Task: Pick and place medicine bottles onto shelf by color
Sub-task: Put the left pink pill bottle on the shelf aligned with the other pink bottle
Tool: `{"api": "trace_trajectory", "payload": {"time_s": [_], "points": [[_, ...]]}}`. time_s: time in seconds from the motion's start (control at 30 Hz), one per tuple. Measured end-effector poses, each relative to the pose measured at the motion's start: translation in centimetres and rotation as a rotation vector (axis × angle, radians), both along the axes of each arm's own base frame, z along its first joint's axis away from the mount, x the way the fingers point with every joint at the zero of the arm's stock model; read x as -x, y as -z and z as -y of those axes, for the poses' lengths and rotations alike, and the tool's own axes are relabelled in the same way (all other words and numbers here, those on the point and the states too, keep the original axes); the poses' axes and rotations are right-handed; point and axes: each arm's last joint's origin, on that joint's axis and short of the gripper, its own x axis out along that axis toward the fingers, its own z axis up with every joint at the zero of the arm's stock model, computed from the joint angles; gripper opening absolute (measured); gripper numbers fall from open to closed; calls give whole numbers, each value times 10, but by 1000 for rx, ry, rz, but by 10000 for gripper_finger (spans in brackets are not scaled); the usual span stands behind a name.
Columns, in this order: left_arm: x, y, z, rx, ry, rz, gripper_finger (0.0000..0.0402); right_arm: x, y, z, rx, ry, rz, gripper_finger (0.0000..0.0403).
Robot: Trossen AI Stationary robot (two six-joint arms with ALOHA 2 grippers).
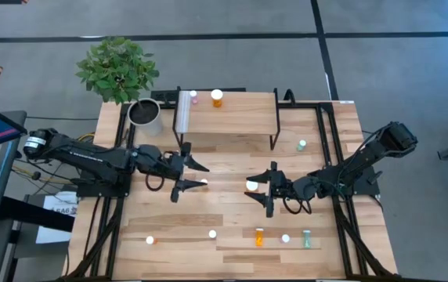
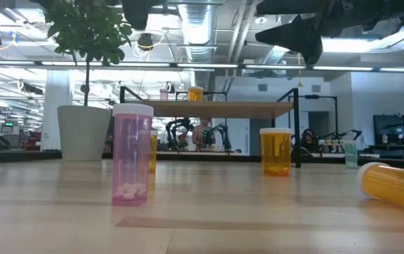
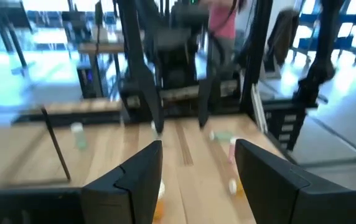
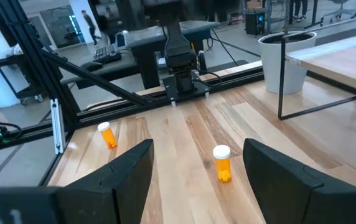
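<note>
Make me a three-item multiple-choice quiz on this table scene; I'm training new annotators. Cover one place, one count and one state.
1. Where is the plant pot?
A. Beside the shelf
B. On the shelf
C. At the near table edge

2. How many medicine bottles stand on the shelf?
A. None
B. Two
C. Five

3. How are the right gripper fingers?
A. Shut on a bottle
B. Open
C. Out of view

Key: 1 A, the pot stands on the table by the shelf's end. 2 B, a pink bottle and an orange bottle. 3 B, the right wrist view shows them apart.

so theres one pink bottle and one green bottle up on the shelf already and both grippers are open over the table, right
Not quite. On the shelf the pink bottle stands beside an orange bottle, not a green one, as the high view shows. The left gripper and right gripper are open.
</note>
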Motion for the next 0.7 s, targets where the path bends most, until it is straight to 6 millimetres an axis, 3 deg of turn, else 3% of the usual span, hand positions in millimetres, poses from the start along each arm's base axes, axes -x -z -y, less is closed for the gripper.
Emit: {"api": "trace_trajectory", "payload": {"time_s": [0.27,0.47,0.7], "points": [[31,-29,-4,-47,-13,135,190,0,-1,0,-23,0,6,269],[33,-28,-5,-71,-20,110,190,-4,-4,-2,-5,3,-59,269],[28,-23,-4,-96,-17,92,190,-18,-21,4,-14,43,-292,269]]}}
